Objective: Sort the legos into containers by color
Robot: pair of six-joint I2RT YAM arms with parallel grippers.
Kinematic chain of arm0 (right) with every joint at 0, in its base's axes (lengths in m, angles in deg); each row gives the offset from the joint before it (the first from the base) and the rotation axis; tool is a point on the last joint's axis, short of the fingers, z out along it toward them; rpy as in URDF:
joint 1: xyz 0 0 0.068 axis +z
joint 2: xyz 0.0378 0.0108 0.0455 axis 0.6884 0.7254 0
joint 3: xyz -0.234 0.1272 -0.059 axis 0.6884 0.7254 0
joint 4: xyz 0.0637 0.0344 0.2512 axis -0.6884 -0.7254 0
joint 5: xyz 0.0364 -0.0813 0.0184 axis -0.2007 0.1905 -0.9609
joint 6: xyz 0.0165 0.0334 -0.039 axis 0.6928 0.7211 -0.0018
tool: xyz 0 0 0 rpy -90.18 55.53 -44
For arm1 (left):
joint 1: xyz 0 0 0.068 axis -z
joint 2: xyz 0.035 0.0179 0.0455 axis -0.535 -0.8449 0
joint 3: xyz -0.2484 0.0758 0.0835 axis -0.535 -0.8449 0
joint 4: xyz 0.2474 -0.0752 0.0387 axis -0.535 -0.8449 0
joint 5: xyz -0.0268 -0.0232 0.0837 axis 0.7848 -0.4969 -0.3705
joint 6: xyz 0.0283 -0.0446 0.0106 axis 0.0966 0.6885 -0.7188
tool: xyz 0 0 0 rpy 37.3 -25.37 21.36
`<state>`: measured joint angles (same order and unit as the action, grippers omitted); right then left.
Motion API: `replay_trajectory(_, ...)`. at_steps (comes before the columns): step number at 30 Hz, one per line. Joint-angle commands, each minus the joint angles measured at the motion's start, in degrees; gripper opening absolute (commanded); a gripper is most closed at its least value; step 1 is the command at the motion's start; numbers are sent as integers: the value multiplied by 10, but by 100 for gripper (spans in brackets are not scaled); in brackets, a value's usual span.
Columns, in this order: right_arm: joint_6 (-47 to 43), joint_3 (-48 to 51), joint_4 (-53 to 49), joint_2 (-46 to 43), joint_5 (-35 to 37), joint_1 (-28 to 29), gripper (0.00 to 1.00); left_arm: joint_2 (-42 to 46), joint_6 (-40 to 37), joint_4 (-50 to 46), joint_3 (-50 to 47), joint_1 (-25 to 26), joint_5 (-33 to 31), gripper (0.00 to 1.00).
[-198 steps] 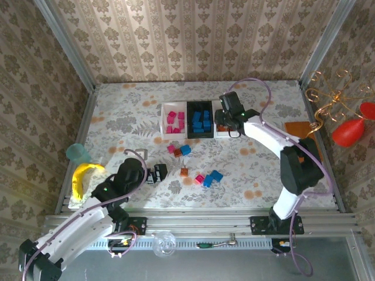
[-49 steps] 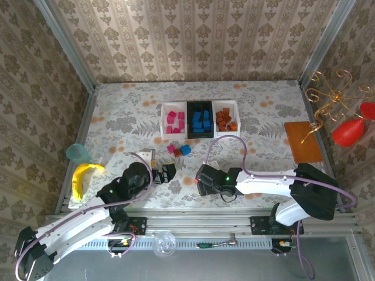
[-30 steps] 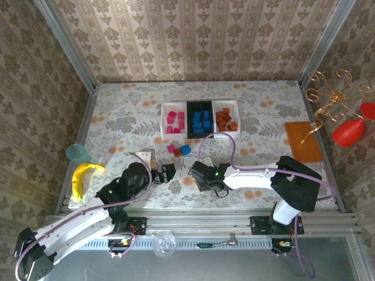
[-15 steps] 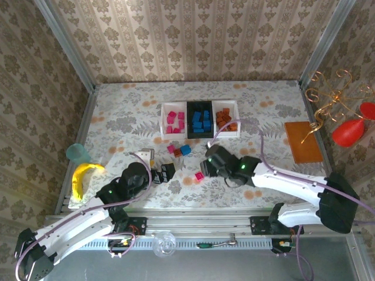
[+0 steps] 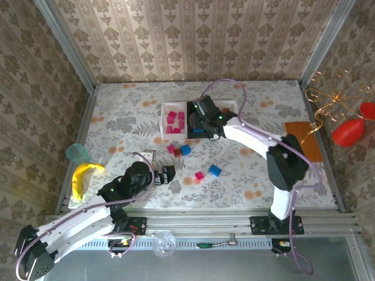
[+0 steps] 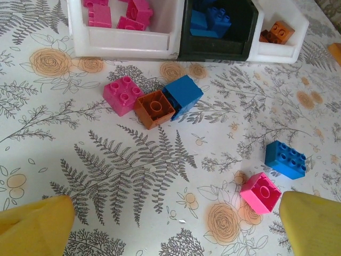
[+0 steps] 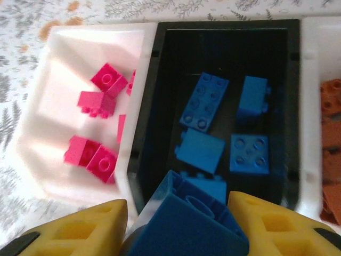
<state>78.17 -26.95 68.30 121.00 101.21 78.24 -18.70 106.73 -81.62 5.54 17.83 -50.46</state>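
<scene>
Floral print is covering the bench, where 3 trays are sitting in a row: left tray holding pink bricks, black tray blue, right tray brown. The right gripper is hovering over the black tray, clamped on a blue brick. The left gripper is hanging wide apart near the front. A pink brick, brown brick and loose blue brick are touching just before the trays; a near blue brick and near pink brick are lying closer in.
</scene>
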Motion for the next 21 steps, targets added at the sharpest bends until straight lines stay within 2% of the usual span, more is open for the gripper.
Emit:
replay_trajectory(1,17,-67,-49,59,9,-15,36,0,6,-20,20,-1,8,100)
replay_trajectory(5,36,-123,-76,108,11,-19,43,-6,6,-22,20,2,18,100)
replay_trajectory(8,50,-151,-93,125,6,-20,62,-24,1,-24,26,3,29,100)
replay_trajectory(10,53,-153,-92,118,4,-20,69,-40,-4,-24,32,4,37,100)
replay_trajectory(16,46,-113,-74,47,0,-15,73,-96,-27,9,51,6,84,100)
replay_trajectory(21,53,12,-23,-57,-15,-2,74,-177,-58,33,87,24,114,100)
